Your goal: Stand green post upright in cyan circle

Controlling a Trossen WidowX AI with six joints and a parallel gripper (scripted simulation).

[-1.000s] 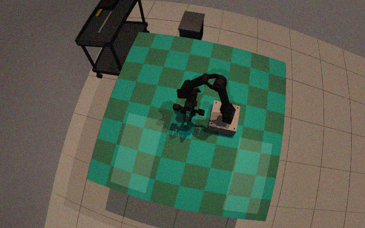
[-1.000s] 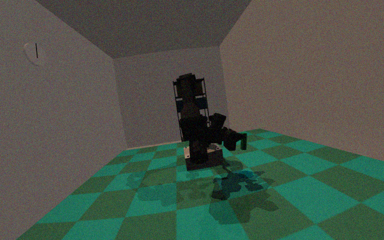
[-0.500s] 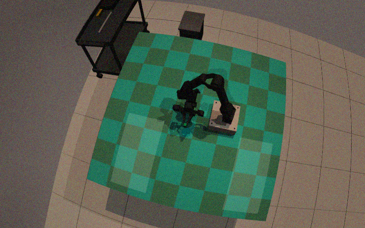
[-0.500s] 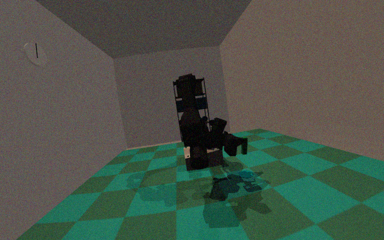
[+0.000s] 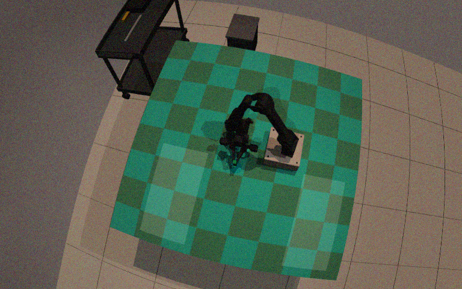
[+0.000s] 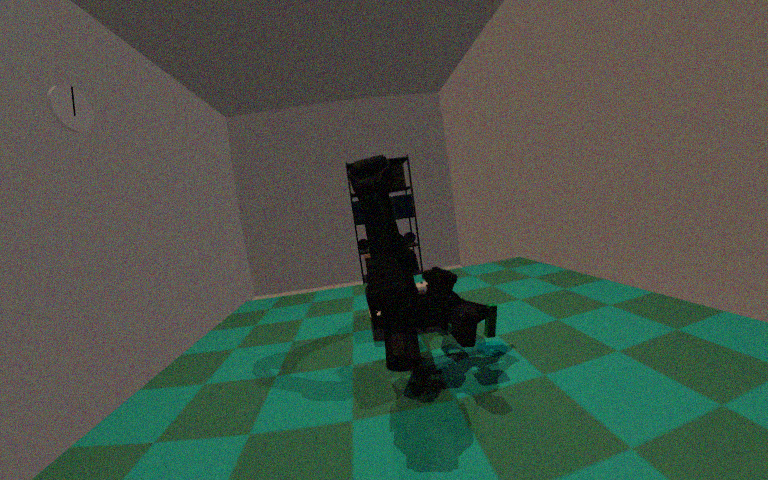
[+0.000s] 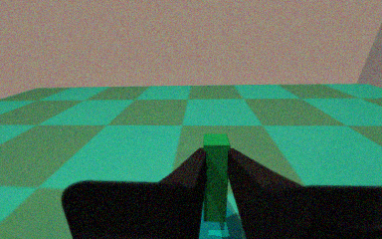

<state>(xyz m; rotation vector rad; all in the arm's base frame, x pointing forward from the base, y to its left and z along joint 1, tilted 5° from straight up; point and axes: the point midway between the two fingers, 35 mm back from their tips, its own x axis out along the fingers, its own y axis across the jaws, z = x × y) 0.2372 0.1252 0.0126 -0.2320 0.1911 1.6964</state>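
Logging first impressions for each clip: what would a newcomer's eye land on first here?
In the wrist view, the green post stands upright, pinched between the two dark fingers, with a patch of cyan circle just below its foot. From the top view, the black arm folds over from its pale base plate at the middle of the teal and green checkered mat. A dark cart sits off the mat's far left corner.

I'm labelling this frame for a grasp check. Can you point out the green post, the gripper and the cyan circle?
green post (image 7: 216,179), wrist view, on its front face, mid-height.
gripper (image 7: 217,166), wrist view, between the two dark fingers shut on the post.
cyan circle (image 7: 215,232), wrist view, on the bright patch under the post's foot.
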